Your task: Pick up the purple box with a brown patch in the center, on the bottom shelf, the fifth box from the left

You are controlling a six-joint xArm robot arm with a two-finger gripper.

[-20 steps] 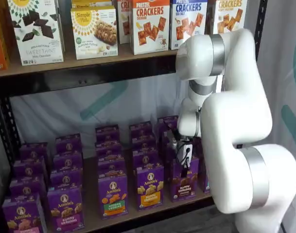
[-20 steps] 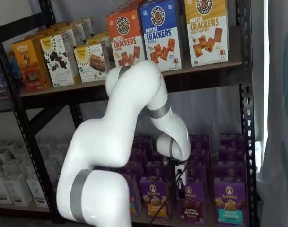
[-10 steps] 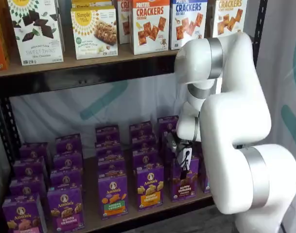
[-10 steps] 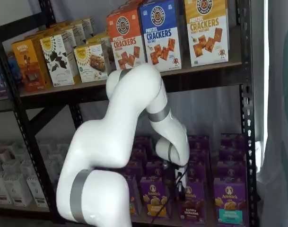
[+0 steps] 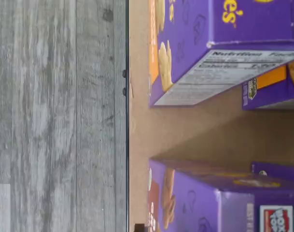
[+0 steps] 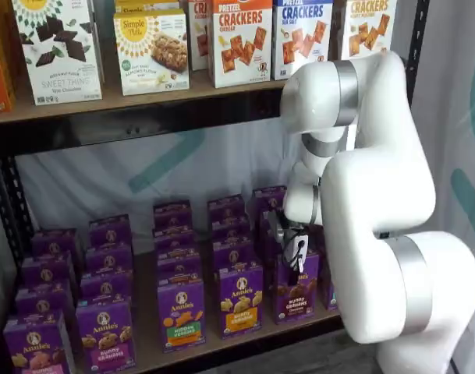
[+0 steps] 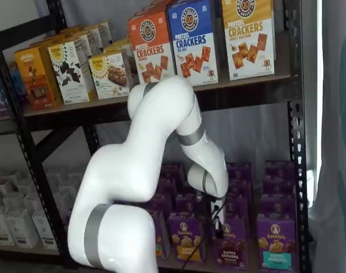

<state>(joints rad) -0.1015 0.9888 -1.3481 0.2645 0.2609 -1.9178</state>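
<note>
Gripper (image 6: pixel 293 251) hangs low, just in front of the purple box w/ brown patch (image 6: pixel 294 290), lower centre-right of frame, front row of the bottom shelf (image 6: pixel 221 343). Box stands upright, right behind it. Fingers side-on; can't tell if spread or closed.

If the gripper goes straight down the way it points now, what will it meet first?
Most likely the shelf board: the gripper hangs low, just in front of the purple box with the brown patch.
</note>
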